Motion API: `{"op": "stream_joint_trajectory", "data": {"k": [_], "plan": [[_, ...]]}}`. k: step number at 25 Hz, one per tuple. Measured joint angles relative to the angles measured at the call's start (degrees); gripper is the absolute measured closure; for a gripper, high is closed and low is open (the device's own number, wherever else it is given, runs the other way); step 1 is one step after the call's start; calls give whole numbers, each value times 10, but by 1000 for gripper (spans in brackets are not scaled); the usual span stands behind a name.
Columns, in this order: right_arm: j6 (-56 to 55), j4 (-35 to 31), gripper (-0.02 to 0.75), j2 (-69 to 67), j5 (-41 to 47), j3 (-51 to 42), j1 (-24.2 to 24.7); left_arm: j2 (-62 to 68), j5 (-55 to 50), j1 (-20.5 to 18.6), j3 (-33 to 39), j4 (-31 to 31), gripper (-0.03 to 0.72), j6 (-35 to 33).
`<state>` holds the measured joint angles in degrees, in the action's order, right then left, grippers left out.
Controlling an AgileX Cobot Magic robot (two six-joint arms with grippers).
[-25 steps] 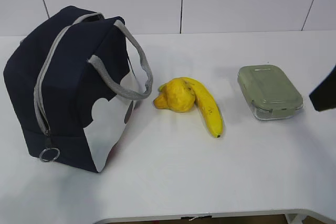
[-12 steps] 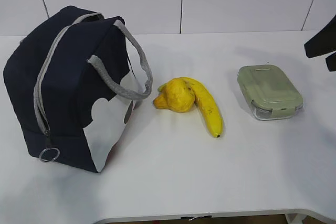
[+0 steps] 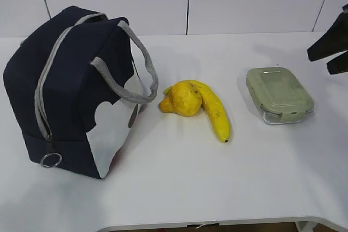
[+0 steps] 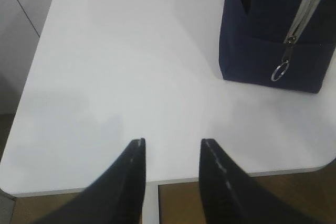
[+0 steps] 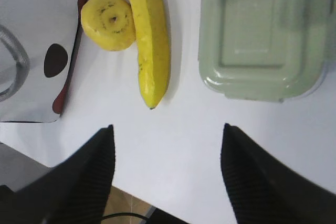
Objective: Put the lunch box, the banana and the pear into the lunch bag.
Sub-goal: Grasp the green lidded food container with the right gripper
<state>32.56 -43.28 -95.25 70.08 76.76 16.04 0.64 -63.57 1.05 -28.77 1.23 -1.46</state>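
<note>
**Both grippers empty, all three items on the table**

Your exterior view shows nearest the lunch bag (image 3: pixel 76 91), upright at left, then pear (image 3: pixel 182 99) touching banana (image 3: pixel 215 111), then lunch box (image 3: pixel 279 94) at right. Your wrist views show the jaws: left gripper (image 4: pixel 172 148) partly spread beside the bag's ring pull (image 4: pixel 280 71); right gripper (image 5: pixel 167 132) wide apart to the right of the box.

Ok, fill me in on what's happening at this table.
Nothing is packed yet. The lunch bag stands zipped at the left; the pear and banana lie touching mid-table, the lunch box to their right. The right gripper hangs open to the right of the box, holding nothing. The left gripper is open and empty near the bag.
</note>
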Motion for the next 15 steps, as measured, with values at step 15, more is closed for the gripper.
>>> {"op": "stream_joint_trajectory", "data": {"k": [15], "plan": [[7, 81, 222, -95, -3, 80, 1, 0, 0, 0, 0, 0, 446, 0]]}}
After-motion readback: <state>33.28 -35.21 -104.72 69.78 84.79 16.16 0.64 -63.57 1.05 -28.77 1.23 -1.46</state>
